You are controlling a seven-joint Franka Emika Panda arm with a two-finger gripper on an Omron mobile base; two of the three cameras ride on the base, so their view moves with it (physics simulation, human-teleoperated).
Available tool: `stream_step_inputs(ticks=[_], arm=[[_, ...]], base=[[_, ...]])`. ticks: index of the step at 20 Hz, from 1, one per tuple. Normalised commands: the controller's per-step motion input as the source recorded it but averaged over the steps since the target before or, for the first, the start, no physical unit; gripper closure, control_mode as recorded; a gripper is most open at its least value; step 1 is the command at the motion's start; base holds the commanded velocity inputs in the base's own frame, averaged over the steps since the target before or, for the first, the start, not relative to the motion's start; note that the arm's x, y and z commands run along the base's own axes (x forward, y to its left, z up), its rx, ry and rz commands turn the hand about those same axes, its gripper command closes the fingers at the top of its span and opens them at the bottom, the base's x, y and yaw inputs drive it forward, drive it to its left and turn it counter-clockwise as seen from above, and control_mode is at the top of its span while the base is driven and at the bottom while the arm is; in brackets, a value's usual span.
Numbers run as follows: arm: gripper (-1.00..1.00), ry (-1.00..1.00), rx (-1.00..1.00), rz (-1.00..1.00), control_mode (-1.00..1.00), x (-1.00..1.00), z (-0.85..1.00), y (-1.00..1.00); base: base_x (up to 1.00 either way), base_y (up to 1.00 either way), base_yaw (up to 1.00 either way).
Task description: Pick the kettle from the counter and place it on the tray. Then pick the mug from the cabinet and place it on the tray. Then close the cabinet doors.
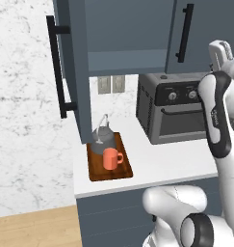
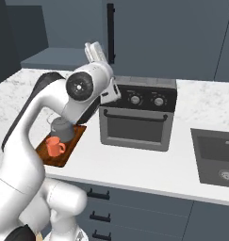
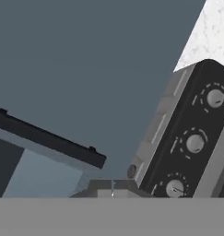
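The grey kettle and the orange mug both stand on the reddish-brown tray at the left end of the white counter; the same kettle, mug and tray appear from the right side. Above them the cabinet has its left door swung open, while the right door is closed. My gripper is shut and empty, raised in front of the right door beside its black bar handle. That handle crosses the hand view just above my gripper.
A black toaster oven with round knobs stands on the counter right of the tray, under the closed door. A sink is set into the counter at the far right. The open door juts out over the tray's left end.
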Motion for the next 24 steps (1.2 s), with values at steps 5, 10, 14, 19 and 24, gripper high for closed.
stream_step_inputs(ticks=[5,10,14,19,24], arm=[[1.00,0.01,-0.13,0.08,-1.00,-0.74,-0.18,1.00],[1.00,0.00,-0.10,0.10,-1.00,-0.89,-0.06,1.00],[1.00,0.04,-0.10,0.12,-1.00,-0.82,0.00,1.00],[1.00,0.12,-0.02,0.08,-1.00,-0.36,0.00,0.78],[1.00,0.00,0.00,0.01,-1.00,0.00,0.00,0.00]], base=[[0.00,0.00,0.00],[0.00,0.00,0.00],[0.00,0.00,0.00],[0.00,0.00,0.00],[0.00,0.00,0.00]])
